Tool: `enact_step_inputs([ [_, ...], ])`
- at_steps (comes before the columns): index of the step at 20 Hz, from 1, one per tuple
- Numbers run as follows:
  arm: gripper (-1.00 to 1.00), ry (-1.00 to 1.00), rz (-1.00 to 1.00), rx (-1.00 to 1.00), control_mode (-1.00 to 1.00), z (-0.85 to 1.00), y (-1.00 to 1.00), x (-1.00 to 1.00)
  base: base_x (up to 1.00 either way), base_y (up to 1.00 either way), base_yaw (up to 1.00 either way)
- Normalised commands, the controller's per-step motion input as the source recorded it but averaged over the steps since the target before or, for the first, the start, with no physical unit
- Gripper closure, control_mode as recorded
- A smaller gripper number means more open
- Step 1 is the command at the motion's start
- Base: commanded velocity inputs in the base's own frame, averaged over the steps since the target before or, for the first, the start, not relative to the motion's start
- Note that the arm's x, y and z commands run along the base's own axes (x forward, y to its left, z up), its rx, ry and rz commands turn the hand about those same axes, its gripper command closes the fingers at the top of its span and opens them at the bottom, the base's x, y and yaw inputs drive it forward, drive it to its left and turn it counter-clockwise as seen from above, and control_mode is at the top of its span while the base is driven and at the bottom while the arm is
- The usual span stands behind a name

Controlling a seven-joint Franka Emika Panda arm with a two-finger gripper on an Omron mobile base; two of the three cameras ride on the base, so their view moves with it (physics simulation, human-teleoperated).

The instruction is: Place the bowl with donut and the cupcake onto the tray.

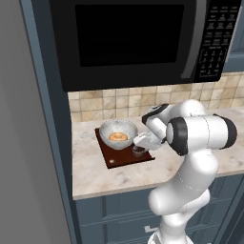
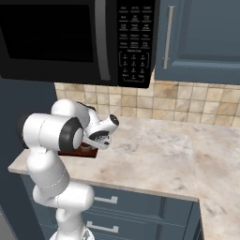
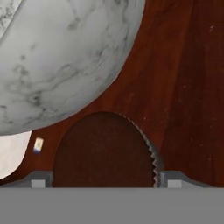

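The dark reddish-brown tray (image 1: 125,157) lies on the counter below the microwave. The glossy grey-white bowl (image 1: 106,129) stands on its far part with the orange-tan donut (image 1: 117,137) inside. My gripper (image 1: 138,149) reaches down over the tray's near right corner, shut on the dark chocolate cupcake (image 1: 138,152). In the hand view the cupcake (image 3: 103,151) sits between my two fingertips (image 3: 40,179), right over the tray (image 3: 183,87) and next to the bowl's (image 3: 61,57) wall. From the right base view the gripper (image 2: 92,142) and the tray's edge (image 2: 89,153) are partly hidden by my arm.
A black microwave (image 1: 128,38) hangs low over the marble counter (image 1: 95,178). A tall dark panel (image 1: 45,143) bounds the counter on the left. Tiled backsplash (image 1: 114,102) runs behind. The counter (image 2: 159,154) stretches to the right, under a blue cabinet (image 2: 201,37).
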Motion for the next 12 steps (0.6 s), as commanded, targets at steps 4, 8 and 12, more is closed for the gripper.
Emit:
enact_step_inputs([
  [4,-1.00,0.00,0.00,0.00,-1.00,-0.13,0.00,0.04,0.00,0.00,0.00],
  [8,-1.00,0.00,0.00,0.00,-1.00,-0.02,0.00,0.01,0.00,0.00,0.00],
  [12,-1.00,0.00,0.00,0.00,-1.00,0.00,-0.05,0.00,0.00,0.00,0.00],
])
